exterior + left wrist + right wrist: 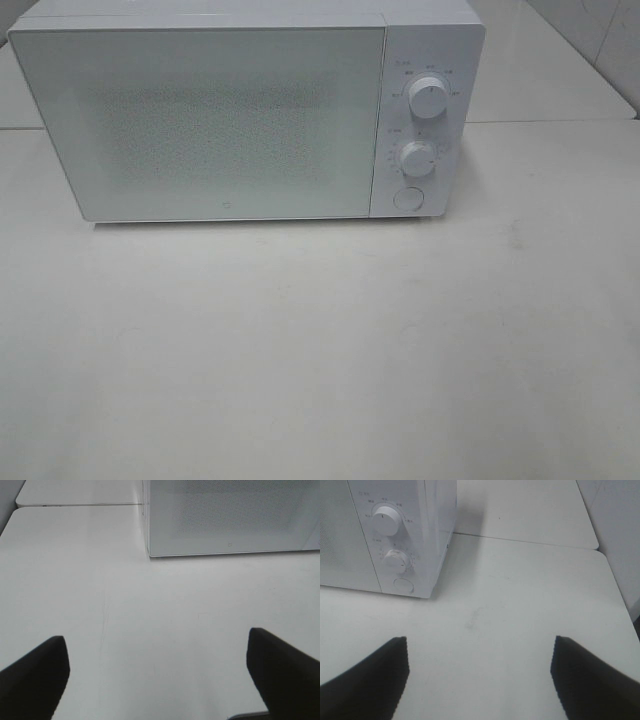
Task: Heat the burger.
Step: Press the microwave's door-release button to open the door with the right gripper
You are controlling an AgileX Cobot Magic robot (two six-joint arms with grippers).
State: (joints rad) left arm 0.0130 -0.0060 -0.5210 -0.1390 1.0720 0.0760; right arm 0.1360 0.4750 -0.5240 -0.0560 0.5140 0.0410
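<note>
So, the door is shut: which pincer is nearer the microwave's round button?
Right. The right pincer hovers before the control panel, with the button in its view. The left pincer faces the door at its opposite corner, button out of sight.

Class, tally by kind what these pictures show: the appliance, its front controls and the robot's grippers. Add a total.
Microwave: 1
Knobs: 2 (upper knob, lower knob)
Button: 1
Grippers: 2 (left gripper, right gripper)
Total: 6
</note>
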